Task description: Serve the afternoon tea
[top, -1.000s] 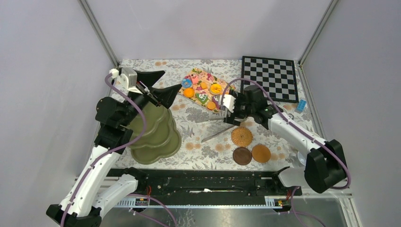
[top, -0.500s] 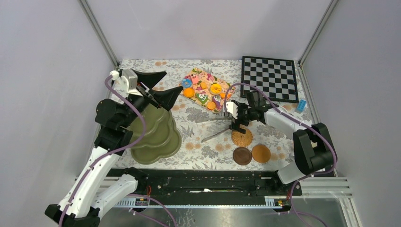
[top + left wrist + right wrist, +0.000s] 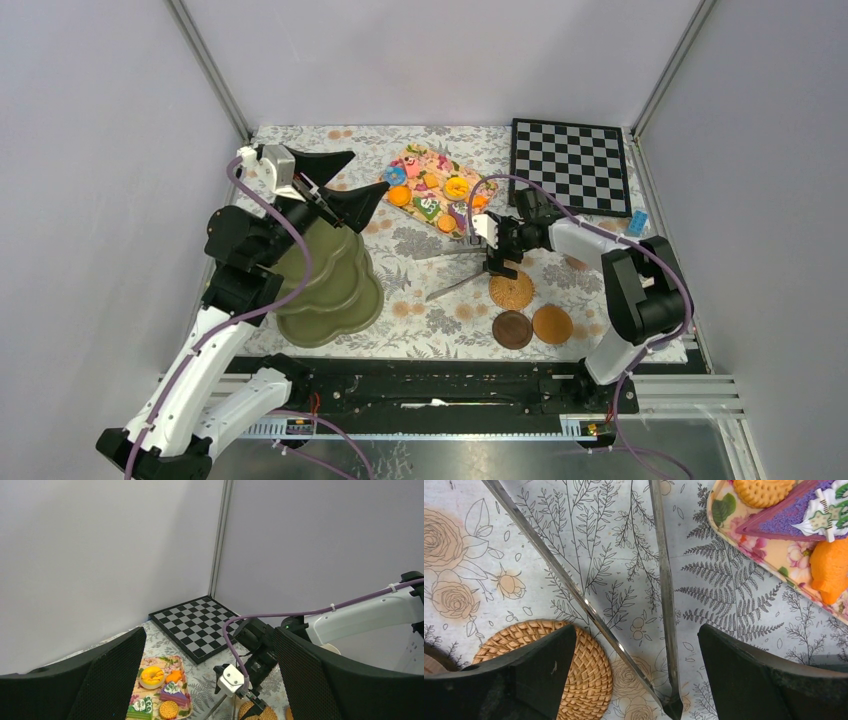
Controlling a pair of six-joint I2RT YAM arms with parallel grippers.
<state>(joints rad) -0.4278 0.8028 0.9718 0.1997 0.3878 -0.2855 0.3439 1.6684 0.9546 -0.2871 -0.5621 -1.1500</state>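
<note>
My right claw (image 3: pixel 636 675) hangs open over the tongs (image 3: pixel 663 595) by a coaster (image 3: pixel 591 680); left claw (image 3: pixel 207 680) open above the stand (image 3: pixel 335 290)

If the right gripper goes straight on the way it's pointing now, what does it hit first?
Most likely the metal tongs: both their arms lie inside the open right gripper, which points down at the table. Its height above them is unclear.
</note>
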